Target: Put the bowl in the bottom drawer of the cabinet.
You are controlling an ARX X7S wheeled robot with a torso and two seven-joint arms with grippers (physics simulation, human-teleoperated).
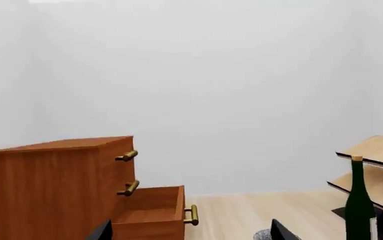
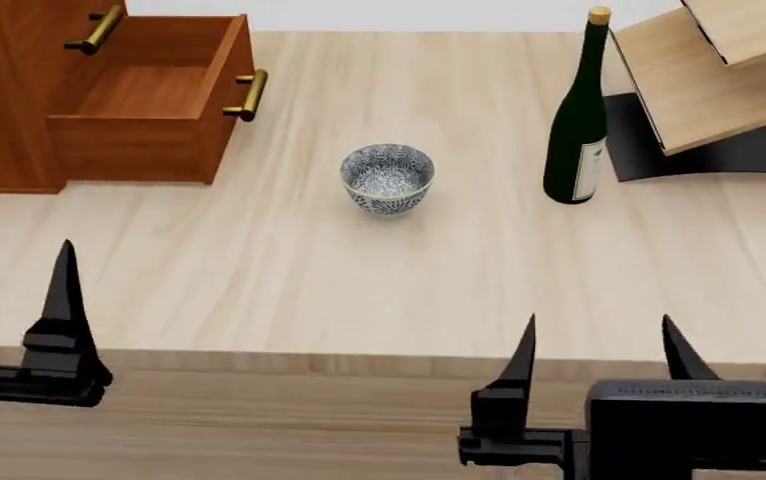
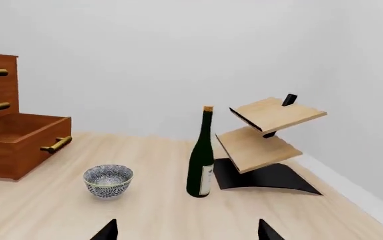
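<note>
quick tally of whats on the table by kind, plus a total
bowl: 1
cabinet, bottom drawer pulled open: 1
dark green bottle: 1
pale wooden rack: 1
total: 4

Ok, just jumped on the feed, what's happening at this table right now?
Nothing is being held yet. The bowl sits upright on the table, free of both arms, between the cabinet and a green bottle. The bottom drawer is already pulled out and looks empty. The left pincer and right pincer hover near the table's front edge; the right is open.
</note>
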